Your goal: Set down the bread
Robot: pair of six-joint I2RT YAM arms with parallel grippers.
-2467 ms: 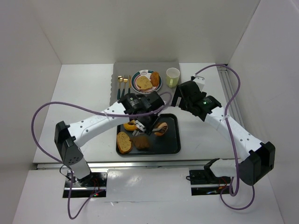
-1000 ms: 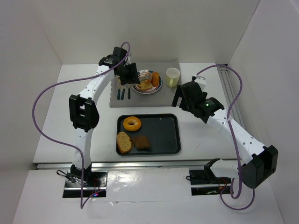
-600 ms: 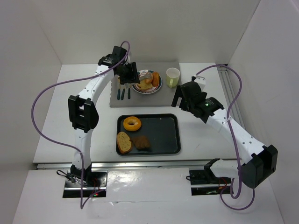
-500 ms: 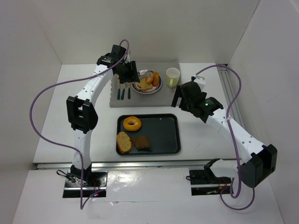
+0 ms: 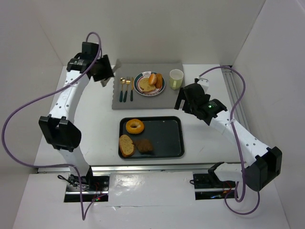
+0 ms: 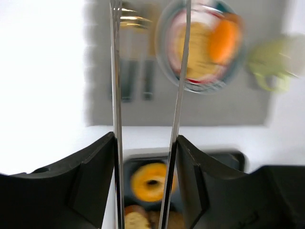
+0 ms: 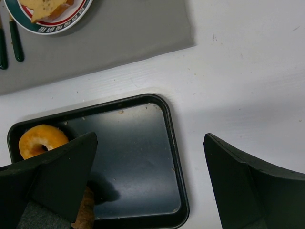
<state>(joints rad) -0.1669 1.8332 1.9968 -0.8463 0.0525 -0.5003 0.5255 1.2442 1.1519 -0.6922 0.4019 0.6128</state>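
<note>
A white plate (image 5: pixel 149 83) with a patterned rim sits on the grey mat (image 5: pixel 143 98) and holds a bread slice (image 5: pixel 146 85) and two orange rolls (image 5: pixel 155 79). My left gripper (image 5: pixel 106 72) holds a pair of metal tongs over the table, left of the mat. Its view is blurred: the plate (image 6: pixel 205 45) shows beyond the thin metal arms (image 6: pixel 116 71) of the tongs. My right gripper (image 5: pixel 183 100) is open and empty above the black tray's (image 5: pixel 171 145) right end. In the right wrist view the right gripper (image 7: pixel 150 138) hangs over the tray (image 7: pixel 174 143).
The tray holds a doughnut (image 5: pixel 135 126), a bread slice (image 5: pixel 126 145) and a brown piece (image 5: pixel 145 145). A pale green cup (image 5: pixel 176 78) stands right of the plate, cutlery (image 5: pixel 126 89) lies left of it. White walls enclose the table.
My left arm carried a roll from the tray to the plate, let it go, then swung back to the left of the mat. The right arm has not moved.
</note>
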